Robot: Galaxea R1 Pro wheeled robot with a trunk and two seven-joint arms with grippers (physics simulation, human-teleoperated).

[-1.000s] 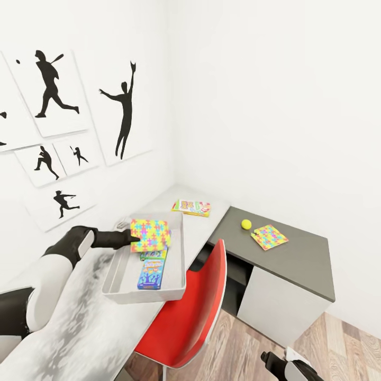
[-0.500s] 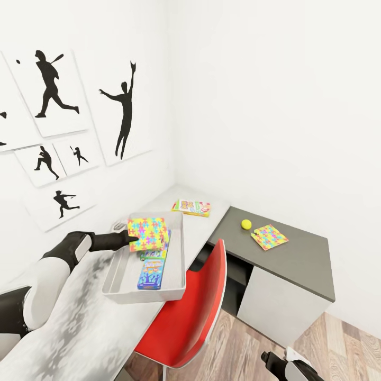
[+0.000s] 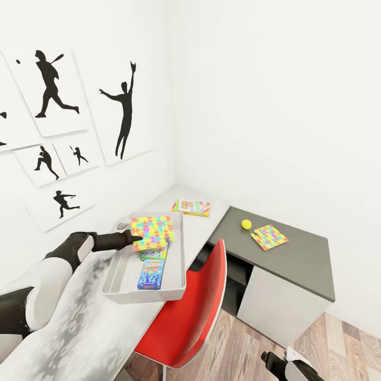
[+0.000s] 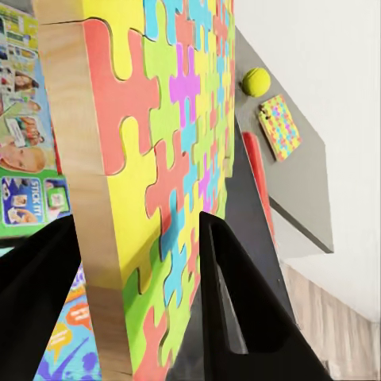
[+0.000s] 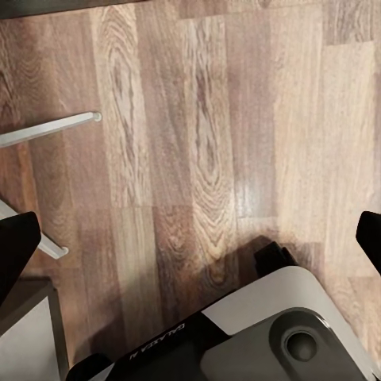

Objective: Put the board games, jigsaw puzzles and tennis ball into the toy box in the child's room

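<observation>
So the left hand (image 3: 138, 239) is clamped on one of the jigsaw puzzles (image 3: 152, 232), holding it over the far end of the toy box (image 3: 177, 259), left of centre in the head view. In the left wrist view the two dark fingers (image 4: 238, 309) sit either side of the puzzle (image 4: 151, 159), pinching it through its thickness near one edge, and the slab stands tilted rather than flat.

Handling-wise: it looks like a stiff wooden board, you can see the pale wood grain on the cut edge, so I'd guess it's rigid, fairly light, and won't flop. The printed face probably is a bit slick, so an edge pinch like this could let it pivot if it's swung fast. Letting it go low over the box seems safer than dropping from height, since it could land on its edge against the sloping wall.

Two board games already lie in the box, a blue one (image 3: 150, 273) toward the near end and a green-ish one (image 3: 153, 253) partly under the puzzle.

Still out on the table (image 3: 201, 225): the third board game (image 3: 191, 207) above the box in the frame, and on the dark lower wing at right the tennis ball (image 3: 246, 224) just beside the second puzzle (image 3: 270, 236). That puzzle lies flat, so getting a finger under an edge looks like the tricky bit. The ball will roll.

The right hand (image 5: 190, 238) points at the wood floor, fingertips at opposite frame edges, so it's spread wide and empty.
</observation>
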